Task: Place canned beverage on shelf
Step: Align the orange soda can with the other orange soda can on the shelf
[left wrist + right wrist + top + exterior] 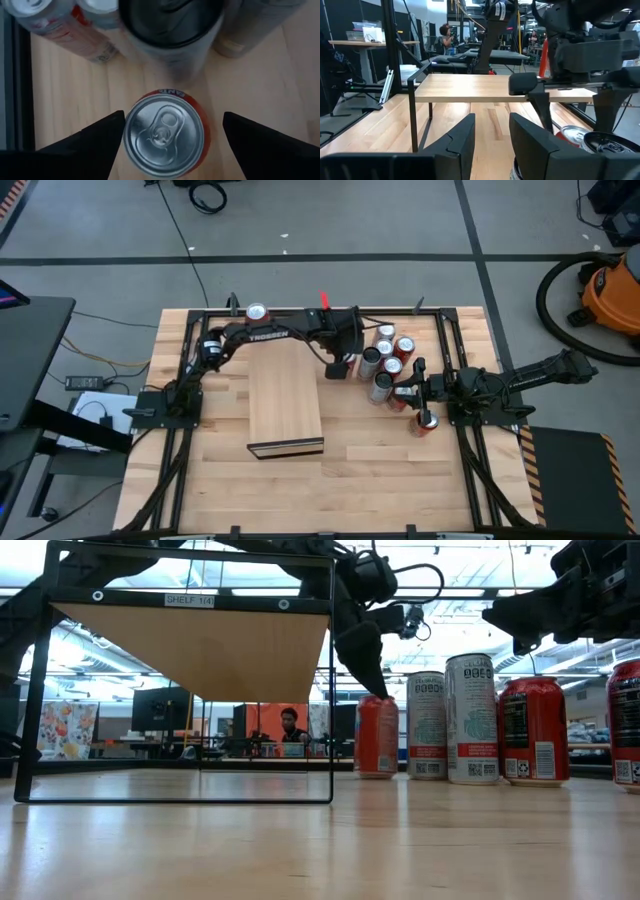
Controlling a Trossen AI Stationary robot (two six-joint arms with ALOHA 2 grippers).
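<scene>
Around my bench point(220, 490) lies a grey concrete floor point(330, 220) crossed by dark lines. An orange shop vacuum point(612, 288) with a black hose sits off to my right, and black cables point(205, 194) trail across the floor beyond the far edge. To my left stands a dark desk point(30, 340). Across the room I see a person point(291, 725) seated before an orange wall point(268, 718), monitors point(158, 708), a pale work table point(362, 44) and bright ceiling lights point(470, 552).

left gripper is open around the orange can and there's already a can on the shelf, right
Yes. The left gripper is open around the orange can, as the left wrist view shows, and the high view shows the shelf with one can on it; the other cans stand on the table beside it.
</scene>
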